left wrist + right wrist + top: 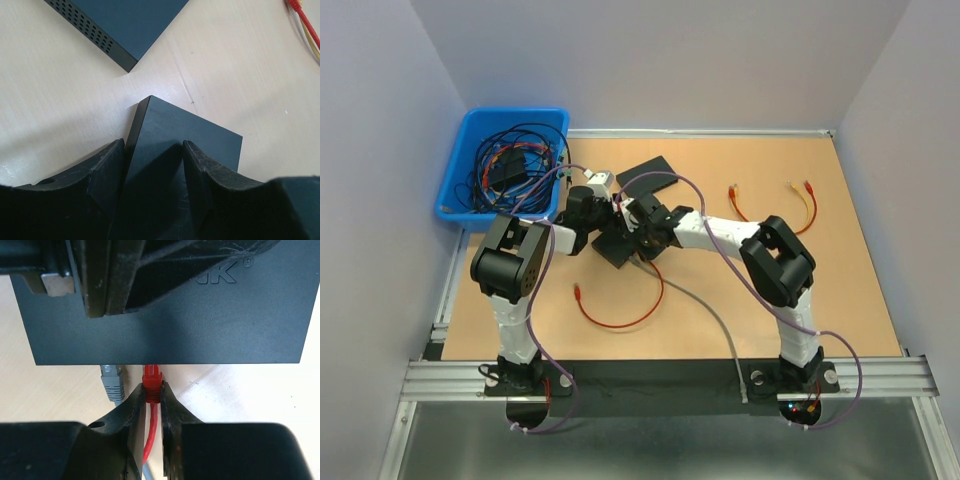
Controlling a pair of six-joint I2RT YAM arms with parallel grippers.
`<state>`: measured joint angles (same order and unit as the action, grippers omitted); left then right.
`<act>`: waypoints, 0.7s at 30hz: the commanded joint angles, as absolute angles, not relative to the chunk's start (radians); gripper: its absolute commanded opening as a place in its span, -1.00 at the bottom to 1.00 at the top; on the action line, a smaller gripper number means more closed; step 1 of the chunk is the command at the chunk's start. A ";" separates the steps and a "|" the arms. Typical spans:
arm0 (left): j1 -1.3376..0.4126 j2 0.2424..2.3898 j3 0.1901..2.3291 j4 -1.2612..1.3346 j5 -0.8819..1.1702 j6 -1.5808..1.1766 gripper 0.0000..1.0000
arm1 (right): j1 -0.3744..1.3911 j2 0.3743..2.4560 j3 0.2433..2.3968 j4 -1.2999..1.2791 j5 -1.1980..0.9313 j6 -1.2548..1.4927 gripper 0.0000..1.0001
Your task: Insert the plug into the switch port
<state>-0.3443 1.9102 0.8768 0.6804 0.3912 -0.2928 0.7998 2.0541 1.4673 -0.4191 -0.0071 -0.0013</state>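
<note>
Plug (pixel 151 377), red, pinched tight in right claw (pixel 152 392), nose up against the near edge of the switch (pixel 165 325); whether already inside a port, impossible to tell, opening hidden under the edge. Red cable (pixel 149 445) running back between the fingers. Grey plug (pixel 112 382) just left of it, against the same edge. Left claw (pixel 152 150) clamped across the switch, one finger on each side, over the table (pixel 240 75). Second black box (pixel 125 20) apart, beyond it. Blue bin (pixel 455 190) of cables at far left corner.
</note>
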 commanded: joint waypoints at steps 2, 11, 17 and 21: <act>-0.377 1.921 0.830 0.632 0.506 -0.347 0.17 | 0.801 2.080 1.549 -0.176 0.038 0.028 -0.99; -0.379 1.921 0.821 0.643 0.485 -0.354 0.16 | 0.799 2.086 1.669 -0.183 0.064 0.049 -0.99; -0.388 1.922 0.821 0.641 0.472 -0.354 0.16 | 0.799 2.126 1.764 -0.198 0.055 0.081 -0.99; -0.390 1.925 0.824 0.641 0.476 -0.353 0.16 | 0.799 2.164 1.802 -0.198 0.023 0.103 -0.99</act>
<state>-0.3229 1.9129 0.8577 0.7357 0.3161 -0.3042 0.8001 2.1548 1.6684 -0.5514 0.0277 0.0559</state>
